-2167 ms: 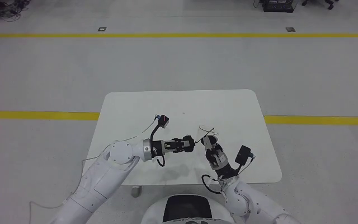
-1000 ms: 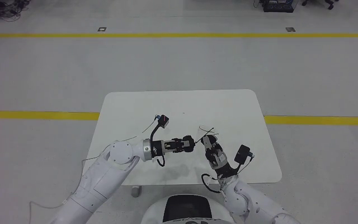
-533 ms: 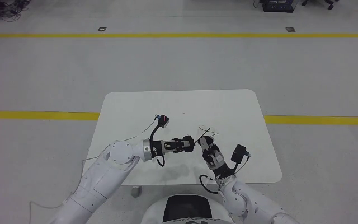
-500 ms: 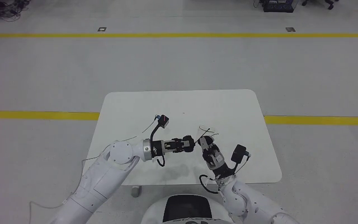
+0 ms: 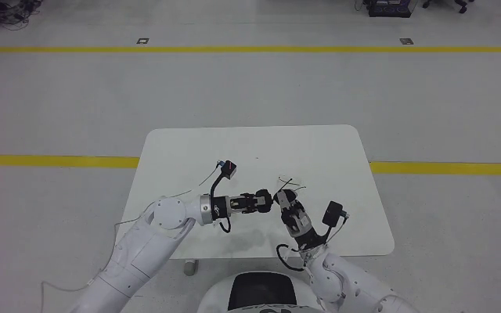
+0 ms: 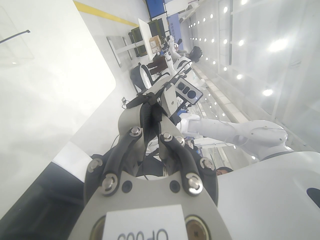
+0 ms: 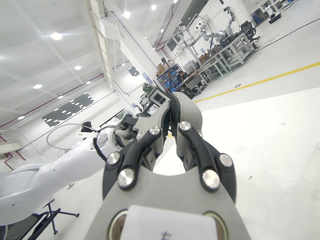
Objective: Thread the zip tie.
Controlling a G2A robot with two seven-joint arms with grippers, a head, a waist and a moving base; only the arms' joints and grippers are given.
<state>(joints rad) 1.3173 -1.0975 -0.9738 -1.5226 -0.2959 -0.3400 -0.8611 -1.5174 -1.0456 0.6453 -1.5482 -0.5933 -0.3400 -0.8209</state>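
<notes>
The right pincer [image 5: 282, 202] has slid a little closer to the left pincer [image 5: 268, 198]. Their tips now almost touch above the near part of the white table [image 5: 329, 149]. The right pincer is squeezed tight on the thin black zip tie [image 7: 169, 93], which pokes straight out past its tips. The left pincer is squeezed tight too, with a black bit of the zip tie at its tips. A spare tie [image 6: 15, 35] lies on a clear sheet [image 6: 17, 51] on the table. The floor [image 5: 235, 86] is pale grey with a yellow line [image 5: 63, 161]. The room is big, with bright lamps [image 7: 56, 36] overhead. The left pincer's base has a white sticker [image 6: 142, 222] with dark letters, cut off at the edge.
</notes>
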